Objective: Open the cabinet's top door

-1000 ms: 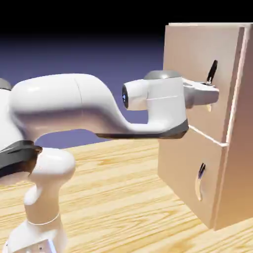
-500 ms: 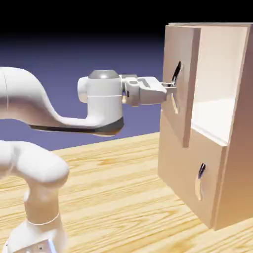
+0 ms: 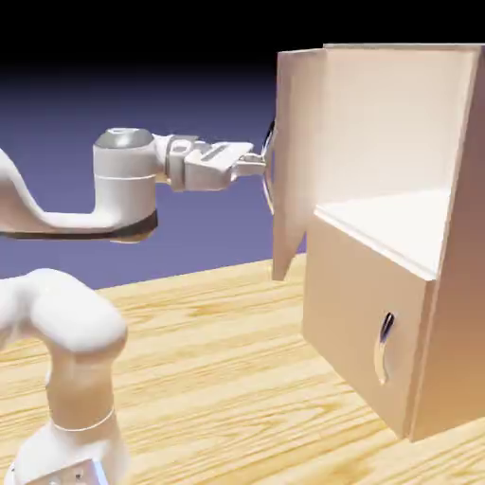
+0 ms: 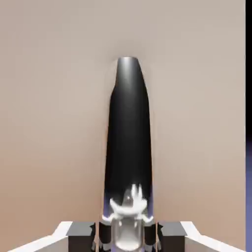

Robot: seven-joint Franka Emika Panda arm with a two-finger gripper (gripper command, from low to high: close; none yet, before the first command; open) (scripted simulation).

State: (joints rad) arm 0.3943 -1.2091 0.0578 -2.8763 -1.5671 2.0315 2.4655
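Cabinet: tall, boxy, pale beige-pink wood [image 3: 455,208], standing at the exterior view's right; it is the landmark for the rest.
Worktop: light, streaky-grained wood [image 3: 208,369], under the cabinet and extending to its left in the exterior view.
Arm: white [image 3: 71,322], left of the cabinet in the exterior view, its hand level with the cabinet's upper part.
Top door: swung partly open [image 3: 296,142], at the left edge of the cabinet's upper opening in the exterior view.
Upper compartment: exposed, with pale walls and a bright white floor [image 3: 398,220], inside the cabinet above the lower door.
Lower door: closed [image 3: 350,294], on the cabinet's front below the open compartment.
Tool: closed on the top door's handle [image 3: 250,165], with a finger on either side of it, left of the cabinet.
Top door's handle: long, curved, dark and shiny [image 4: 128,133], on the door's outer face.
Lower handle: smaller, curved, metallic [image 3: 383,349], on the cabinet's lower door.
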